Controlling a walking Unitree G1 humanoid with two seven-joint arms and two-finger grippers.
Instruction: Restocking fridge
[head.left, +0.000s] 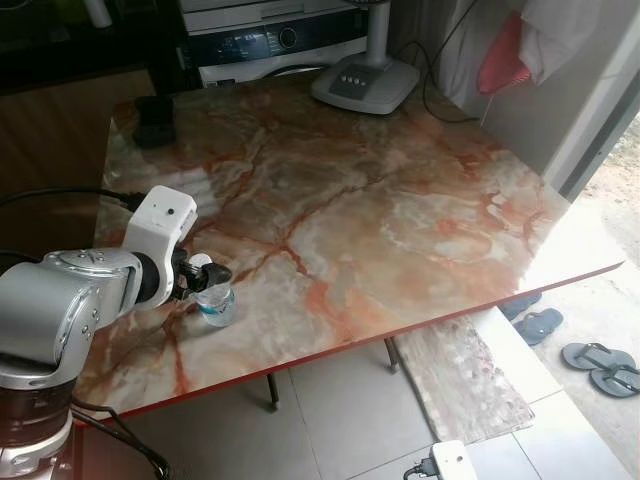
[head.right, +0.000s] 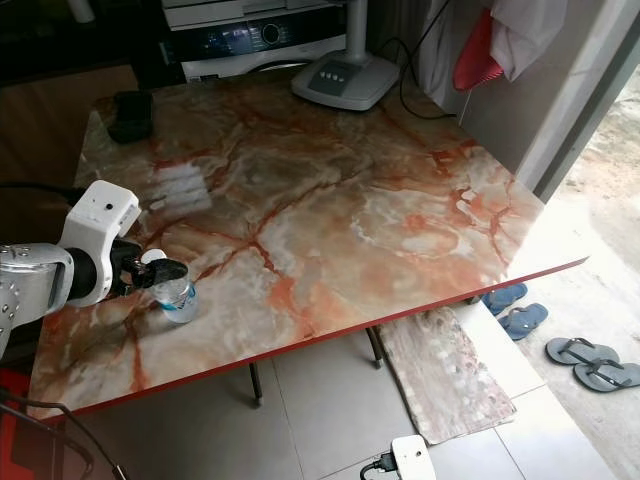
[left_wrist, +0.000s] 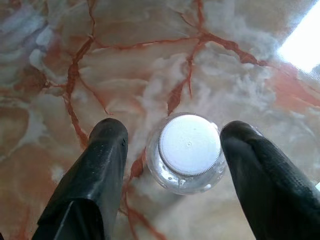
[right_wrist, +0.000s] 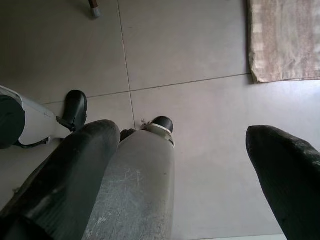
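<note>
Glossy marble-patterned counter (head.left: 400, 230), veined in red and cream, carries a small clear plastic bottle (head.left: 214, 300) standing upright near its front left edge. Directly above it, the left claw (left_wrist: 172, 150) is spread, its black fingers (left_wrist: 107, 150) flanking the ribbed white cap (left_wrist: 189, 144) without touching. The right claw (right_wrist: 185, 165) hangs spread over the tiled floor (right_wrist: 200, 50).
</note>
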